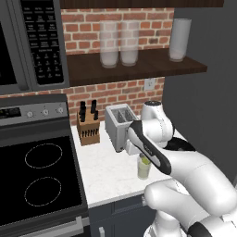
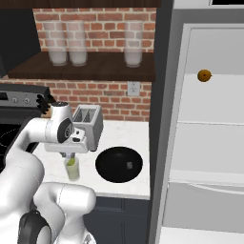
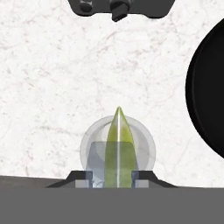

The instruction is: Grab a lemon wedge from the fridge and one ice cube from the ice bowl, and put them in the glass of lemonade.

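Note:
In the hand view a clear ice cube is between my fingertips, directly over the round mouth of the glass of lemonade [image 3: 89, 146]. My gripper [image 3: 113, 177] is shut on the ice cube. In the base views the gripper [image 1: 142, 155] [image 2: 70, 155] points down just above the glass [image 1: 144, 170] [image 2: 72, 171] on the white counter, with the yellow-green lemon wedge already in the glass. The black ice bowl [image 2: 109, 164] [image 3: 210, 96] sits to the right of the glass with one ice cube [image 2: 129, 165] in it. The fridge [image 2: 209, 133] stands open at the right.
A silver toaster [image 1: 119, 125] [image 2: 88, 121] stands right behind the glass, a knife block [image 1: 88, 125] to its left, then the black stove top [image 1: 37, 171]. Frosted glasses [image 1: 109, 44] line the shelf above. An orange-brown ball [image 2: 204, 75] lies on a fridge shelf.

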Controlling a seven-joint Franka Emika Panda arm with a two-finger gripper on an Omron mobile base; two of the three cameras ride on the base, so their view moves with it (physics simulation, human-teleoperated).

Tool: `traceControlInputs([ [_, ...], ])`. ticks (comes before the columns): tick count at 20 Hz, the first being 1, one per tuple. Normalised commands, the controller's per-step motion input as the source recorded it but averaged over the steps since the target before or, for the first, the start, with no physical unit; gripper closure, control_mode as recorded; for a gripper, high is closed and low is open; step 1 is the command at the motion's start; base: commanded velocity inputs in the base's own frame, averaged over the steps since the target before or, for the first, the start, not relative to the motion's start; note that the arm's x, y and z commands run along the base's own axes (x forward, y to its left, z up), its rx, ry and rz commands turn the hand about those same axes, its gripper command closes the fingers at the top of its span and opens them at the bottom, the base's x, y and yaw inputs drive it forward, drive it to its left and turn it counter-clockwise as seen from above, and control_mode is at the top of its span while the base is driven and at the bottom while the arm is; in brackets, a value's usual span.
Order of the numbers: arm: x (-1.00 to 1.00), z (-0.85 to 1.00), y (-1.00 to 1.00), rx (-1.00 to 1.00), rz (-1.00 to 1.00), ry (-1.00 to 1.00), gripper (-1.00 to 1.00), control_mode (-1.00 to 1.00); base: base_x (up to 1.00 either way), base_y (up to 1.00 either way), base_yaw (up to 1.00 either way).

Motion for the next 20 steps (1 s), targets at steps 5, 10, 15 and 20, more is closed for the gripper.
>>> traceControlInputs([
  [5,0.05,0.00,0.00,0.00,-0.01,0.00,1.00,-1.00,0.00,0.00,0.00],
  [10,0.02,0.00,0.00,0.00,0.00,0.03,1.00,-1.00,0.00,0.00,0.00],
  [15,0.00,0.00,0.00,0.00,0.00,0.05,1.00,-1.00,0.00,0.00,0.00],
  [20,-0.05,0.08,0.00,0.00,0.00,0.00,1.00,-1.00,0.00,0.00,0.00],
])
